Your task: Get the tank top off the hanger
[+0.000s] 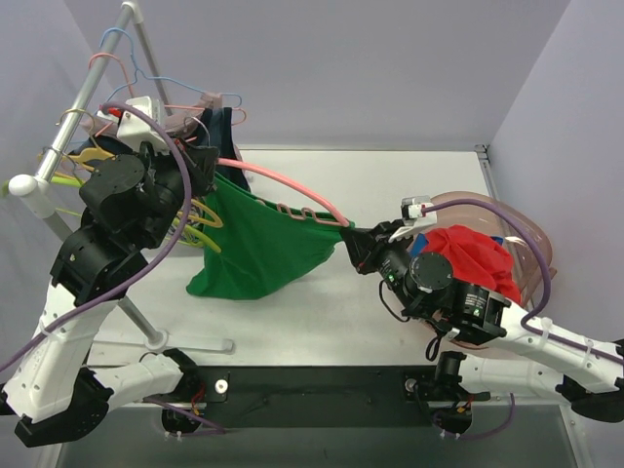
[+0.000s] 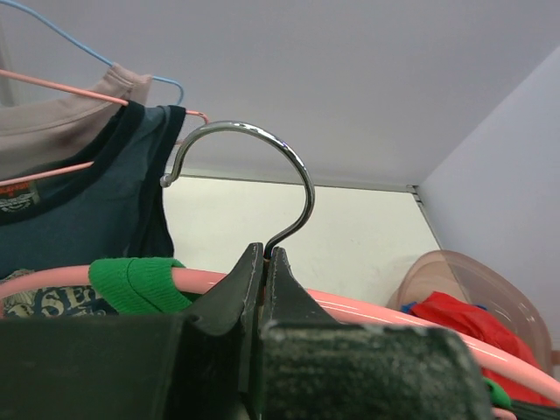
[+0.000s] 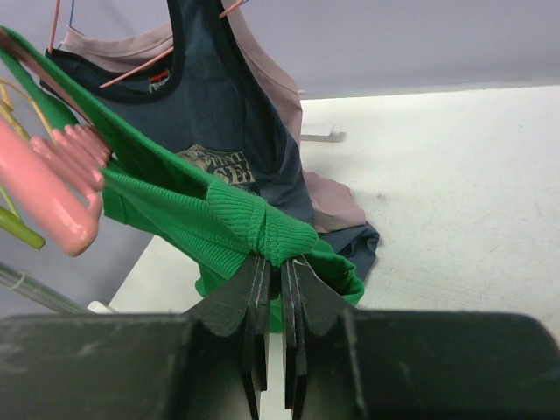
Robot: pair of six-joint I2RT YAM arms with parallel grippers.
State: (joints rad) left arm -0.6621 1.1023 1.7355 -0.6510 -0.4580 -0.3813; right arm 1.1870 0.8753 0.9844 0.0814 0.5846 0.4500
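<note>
- The left gripper [image 2: 265, 259] has its two fingers pressed together on the thin metal neck of the pink hanger [image 2: 350, 308], just under the shiny hook [image 2: 234, 125].
- In the top view, the left gripper [image 1: 208, 168] holds the pink hanger [image 1: 283, 183] up in the air, near the clothes rack [image 1: 83, 105].
- The hanger slants down from the left gripper toward the right gripper [image 1: 349, 237].
- The green tank top [image 1: 258, 244] hangs from the pink hanger, in the middle between the two arms and above the white table [image 1: 409, 180].
- It is hard to tell if the bottom of the tank top touches the table.
- One green strap [image 2: 131, 284] sits wrapped over the hanger, just left of the left gripper.
- The right gripper [image 3: 273, 262] is pinching the other strap of the green tank top [image 3: 236, 219] between its closed fingers.
- That strap is bunched up at the fingers and pulled tight from the end of the pink hanger [image 3: 44, 188] to the gripper.
- A dark blue top [image 3: 210, 96] and a light pinkish one [image 3: 271, 96] hang on other hangers behind the green one.
- A clear tub [image 1: 534, 239] sits on the right side of the table with a red cloth [image 1: 473, 255] in it, beside the right arm.
</note>
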